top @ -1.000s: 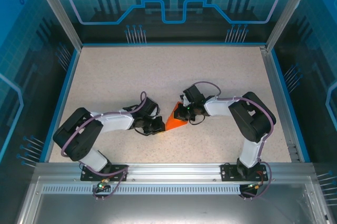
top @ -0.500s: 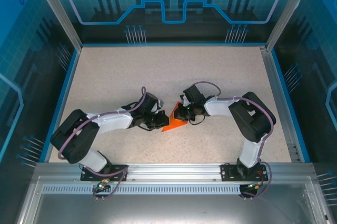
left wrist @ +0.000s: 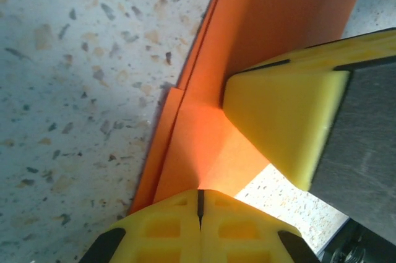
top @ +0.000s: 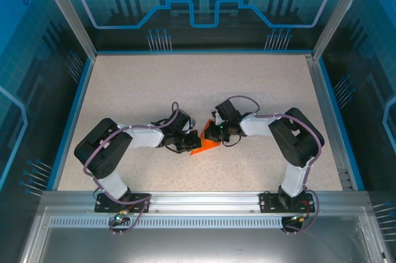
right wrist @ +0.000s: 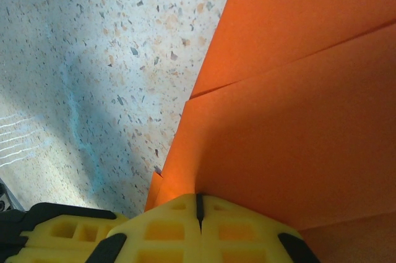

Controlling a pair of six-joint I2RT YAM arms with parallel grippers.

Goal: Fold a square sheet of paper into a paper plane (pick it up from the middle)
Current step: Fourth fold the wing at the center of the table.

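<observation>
Paper (top: 207, 142), folded orange, lies on the tabletop (top: 185, 83) mid-frame from above, left fingers (top: 187, 144) and right fingers (top: 215, 133) meeting on it. Left wrist: its fingers, pressed together at bottom centre, slide over the folded paper, probably to press the crease. Right wrist: its fingers clamp the fold.

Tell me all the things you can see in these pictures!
paper: one, orange, folded, middle of the table
table: one, speckled beige, under everything
walls: three, blue, around the table's far and side edges
metal rail: one, silver, near edge
left arm: one, white and black, reaching towards the paper
right arm: one, white and black, reaching towards the paper
left fingers: one pair, yellow, closed on the paper
right fingers: one pair, yellow, pinched shut on the paper
</observation>
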